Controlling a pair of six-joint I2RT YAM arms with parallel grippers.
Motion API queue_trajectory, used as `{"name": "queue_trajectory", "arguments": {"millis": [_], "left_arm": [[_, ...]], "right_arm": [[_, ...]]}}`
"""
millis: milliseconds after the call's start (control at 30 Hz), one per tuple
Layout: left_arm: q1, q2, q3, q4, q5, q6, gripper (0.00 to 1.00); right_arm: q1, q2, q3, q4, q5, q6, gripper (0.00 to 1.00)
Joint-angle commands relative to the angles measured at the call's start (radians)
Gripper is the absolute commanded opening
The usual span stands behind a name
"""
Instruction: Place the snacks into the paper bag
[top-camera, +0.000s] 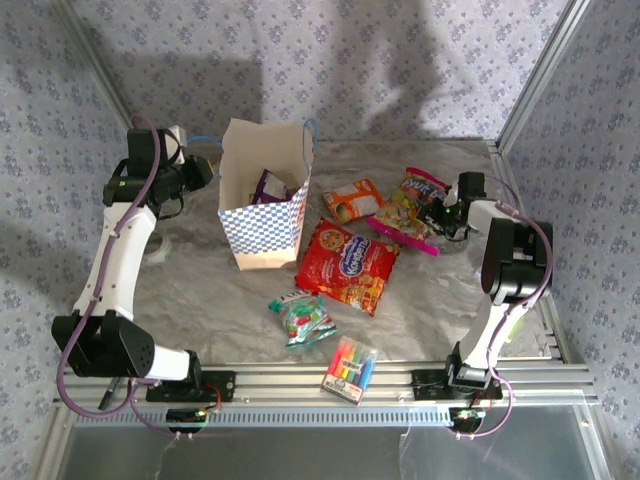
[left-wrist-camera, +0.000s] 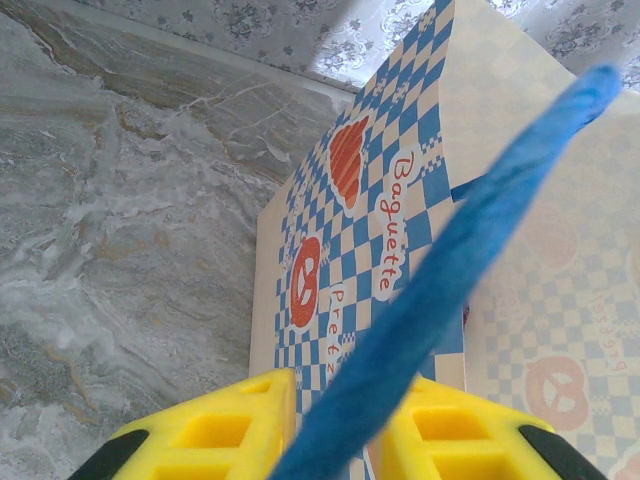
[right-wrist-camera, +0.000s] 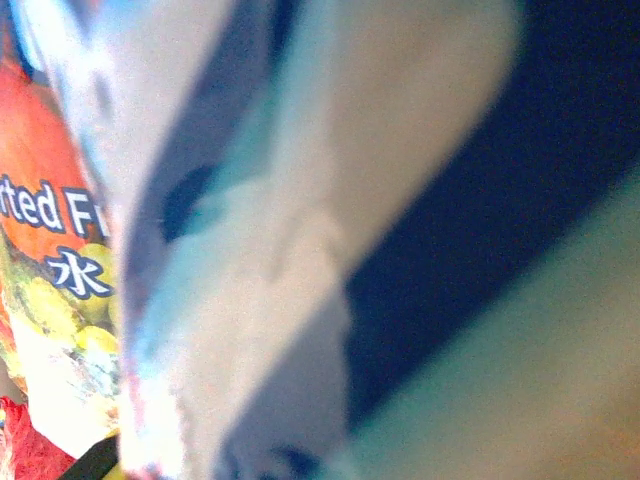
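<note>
The left gripper (left-wrist-camera: 330, 425) pinches the paper bag (top-camera: 262, 225)'s cord (left-wrist-camera: 470, 250); the right gripper (top-camera: 437, 217), closure unclear, should pinch the light, slippery candy bag (top-camera: 412, 205)'s edge at three o'clock.

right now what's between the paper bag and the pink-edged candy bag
The orange-white packet lies between the paper bag and the candy bag, seen in the top view.

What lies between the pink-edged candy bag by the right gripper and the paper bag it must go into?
The orange-white packet lies flat on the table directly between the candy bag and the paper bag; the red cookie bag lies just nearer the arms. Both are low, so a lifted carry would probably clear them.
</note>
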Motion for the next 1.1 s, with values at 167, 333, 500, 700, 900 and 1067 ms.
{"name": "queue_trajectory", "arguments": {"millis": [167,333,500,700,900,1067], "left_arm": [[-0.007,-0.036,0.021,-0.017,0.018,-0.002,0.27],[-0.006,-0.055,0.016,-0.017,0.018,0.001,0.27],[-0.005,-0.072,-0.002,-0.016,0.018,0.004,0.27],[-0.006,-0.087,-0.016,-0.012,0.02,0.011,0.27],[-0.005,-0.097,-0.023,-0.007,0.034,0.014,0.26],[-0.002,-0.102,-0.033,-0.001,0.043,0.014,0.27]], "right_arm": [[0.012,-0.066,0.002,-0.187,0.12,-0.062,0.13],[0.035,-0.123,0.008,-0.227,0.163,-0.074,0.02],[0.058,-0.17,0.022,-0.275,0.211,-0.09,0.0],[0.088,-0.246,0.029,-0.314,0.256,-0.095,0.0],[0.132,-0.331,0.088,-0.369,0.307,-0.1,0.0],[0.165,-0.388,0.122,-0.418,0.34,-0.095,0.0]]}}
